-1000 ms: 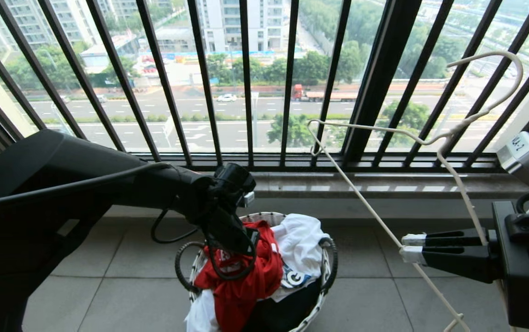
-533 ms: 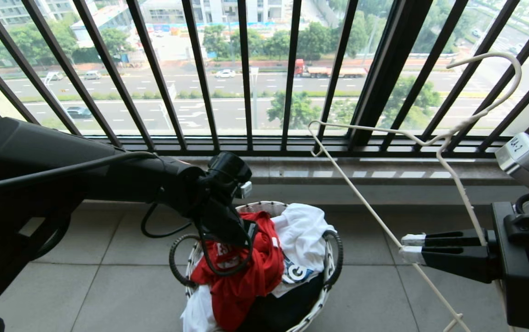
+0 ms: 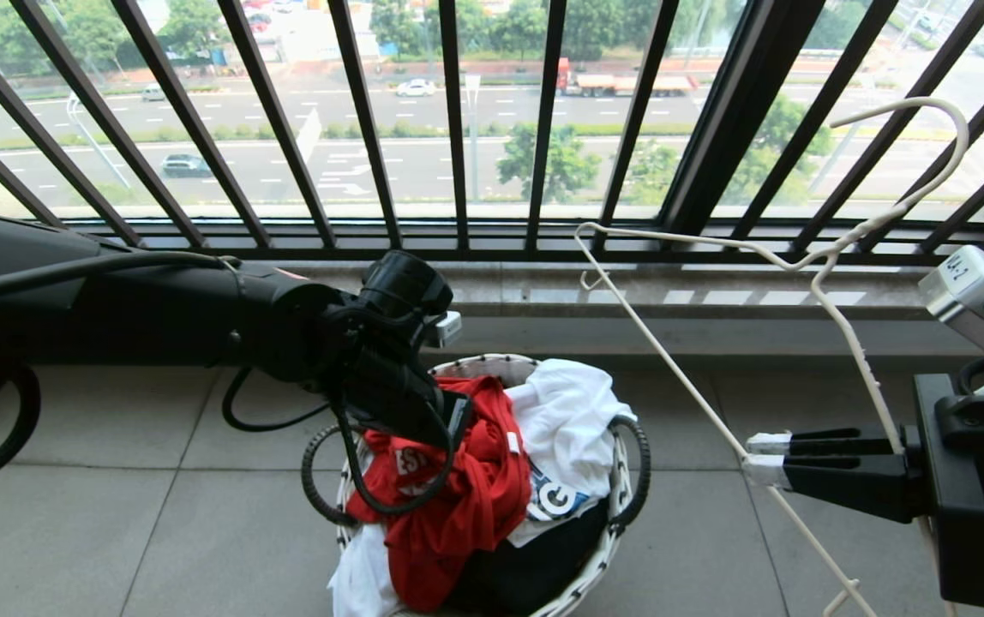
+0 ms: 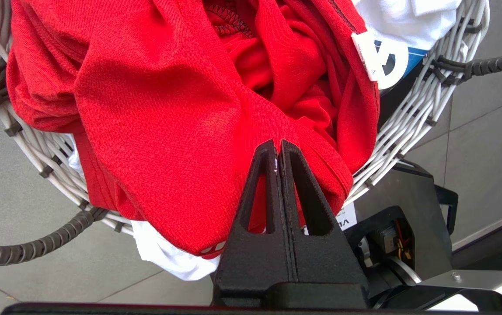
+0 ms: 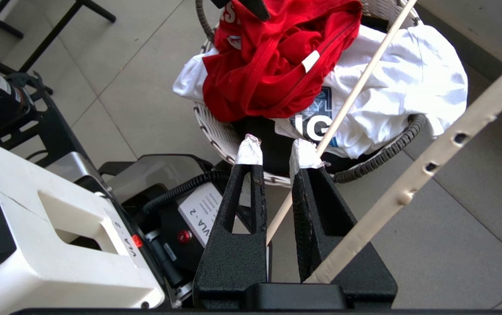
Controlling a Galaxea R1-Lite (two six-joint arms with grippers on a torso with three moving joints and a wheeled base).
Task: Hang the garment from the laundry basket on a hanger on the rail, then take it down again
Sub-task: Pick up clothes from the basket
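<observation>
**Left gripper empty over the red shirt in the basket, hanger held at the side**

Fingers of the left gripper [image 4: 278, 146] are pressed flat together, with nothing clamped between their tips. Beyond and around those tips the red cloth lies bunched, draped over the near rim of the laundry basket [image 4: 413, 122] and partly hanging outside it. Just past the fingertips, a white T-shirt [image 3: 565, 407] with a blue print fills the far side of the basket, and a dark garment [image 3: 535, 566] lies under both.

Further right, the right gripper [image 5: 277, 153] is held beside the basket. Its taped fingers stand slightly apart, and the hanger [image 3: 809, 257] runs slantwise through the gap, one thin arm touching the inner face of a fingertip. Its hook curves up above the fingers, against the window railing [image 3: 458, 128].
</observation>
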